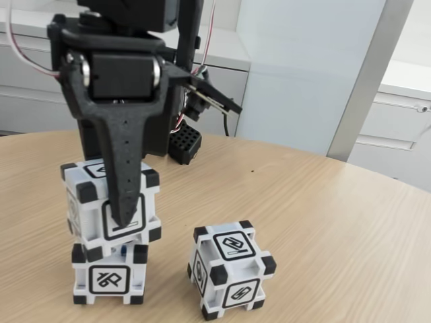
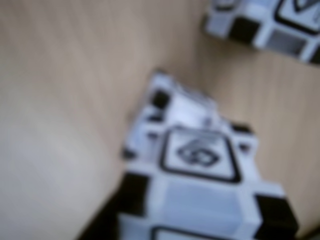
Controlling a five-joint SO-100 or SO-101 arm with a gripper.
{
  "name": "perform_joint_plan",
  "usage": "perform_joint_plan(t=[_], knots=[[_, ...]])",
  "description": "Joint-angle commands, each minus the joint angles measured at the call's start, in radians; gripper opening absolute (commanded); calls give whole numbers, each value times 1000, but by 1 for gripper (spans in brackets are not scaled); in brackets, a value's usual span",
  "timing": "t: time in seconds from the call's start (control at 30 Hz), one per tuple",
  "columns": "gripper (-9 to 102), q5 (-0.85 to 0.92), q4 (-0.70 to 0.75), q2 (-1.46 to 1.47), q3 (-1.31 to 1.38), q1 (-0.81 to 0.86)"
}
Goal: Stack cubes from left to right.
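fixed view: gripper (image 1: 124, 219) clamped on upper cube (image 1: 111, 202), which sits tilted atop bottom cube (image 1: 109, 276), left side of table (image 1: 323, 202). third cube (image 1: 231, 269) lies to gripper's right, near, w/ a gap. prob release next, then go right.

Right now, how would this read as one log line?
gripper: shut on upper cube | upper cube: atop bottom cube, tilted | third cube: on table

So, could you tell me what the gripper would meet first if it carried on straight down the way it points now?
The gripper points down around the upper cube, so it would probably meet the lower cube underneath first, though depth is unclear in the fixed view.
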State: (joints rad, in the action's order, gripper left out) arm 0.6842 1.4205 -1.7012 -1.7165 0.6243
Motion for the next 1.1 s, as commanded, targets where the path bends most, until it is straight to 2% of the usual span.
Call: perform_joint_plan(t=[0.0,0.2,0.4,0.83,1.07], knots=[[23,-8,8,-32,17,2],[23,0,12,-32,15,2],[26,75,114,-31,3,2],[37,69,117,-31,17,2],[39,26,117,-32,18,3]])
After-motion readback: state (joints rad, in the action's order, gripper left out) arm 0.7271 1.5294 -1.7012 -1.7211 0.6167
